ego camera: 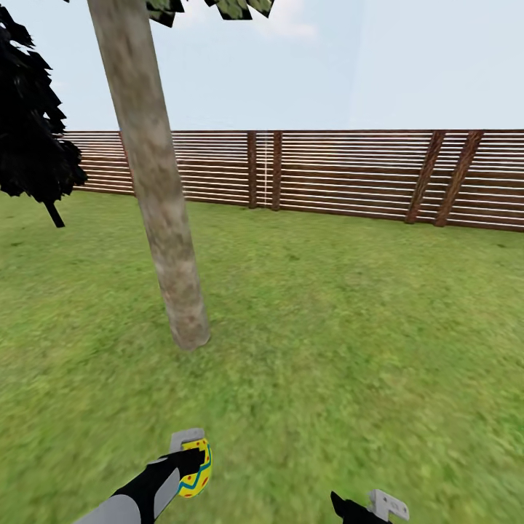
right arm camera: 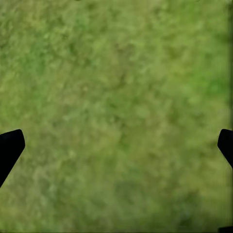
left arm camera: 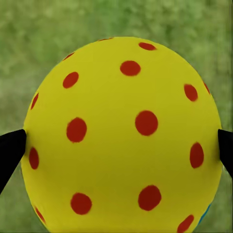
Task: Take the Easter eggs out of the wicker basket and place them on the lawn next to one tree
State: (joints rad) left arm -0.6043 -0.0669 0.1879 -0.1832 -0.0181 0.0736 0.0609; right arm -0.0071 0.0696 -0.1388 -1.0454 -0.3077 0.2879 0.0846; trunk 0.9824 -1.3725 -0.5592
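Egg in the left gripper, tree at 12 o'clock.

The left gripper point(ego camera: 191, 460) is clamped on an egg point(ego camera: 196, 469), a fingertip point(left arm camera: 10, 151) on each flank; the tree point(ego camera: 164, 218) stands ahead of it on the lawn point(ego camera: 349, 342), near, the left arm closer. The right gripper point(ego camera: 367, 507) spreads wide over grass, empty. Egg: yellow, red dots, blue zigzag.

The tree point(ego camera: 164, 218) stands on the lawn point(ego camera: 349, 349), ahead-left; the fence point(ego camera: 327, 175) runs behind it.
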